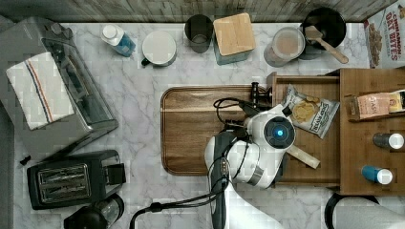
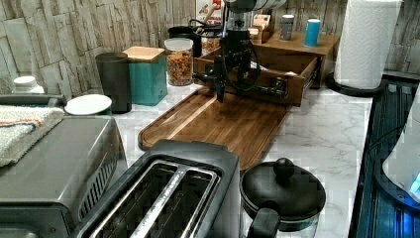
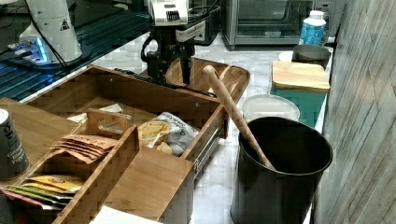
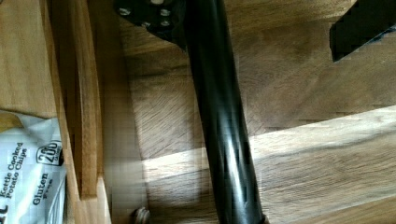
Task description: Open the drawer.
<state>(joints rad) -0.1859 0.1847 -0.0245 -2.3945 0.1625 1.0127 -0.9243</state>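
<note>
In the top view, a silver oven (image 1: 90, 102) and a black toaster (image 1: 71, 179) sit by the counter's left edge. A wooden cutting board (image 1: 191, 138) lies in the middle of the counter. My gripper (image 3: 173, 79) hangs over the board's right end, and it is open. The long black handle (image 4: 224, 130) runs between my fingers (image 4: 154, 18); one finger touches it and the other is apart. The drawer (image 1: 325, 157) sticks far out of the wooden cabinet (image 1: 367, 81) at the counter's right edge. A bag of chips (image 1: 310, 110) lies inside the drawer.
</note>
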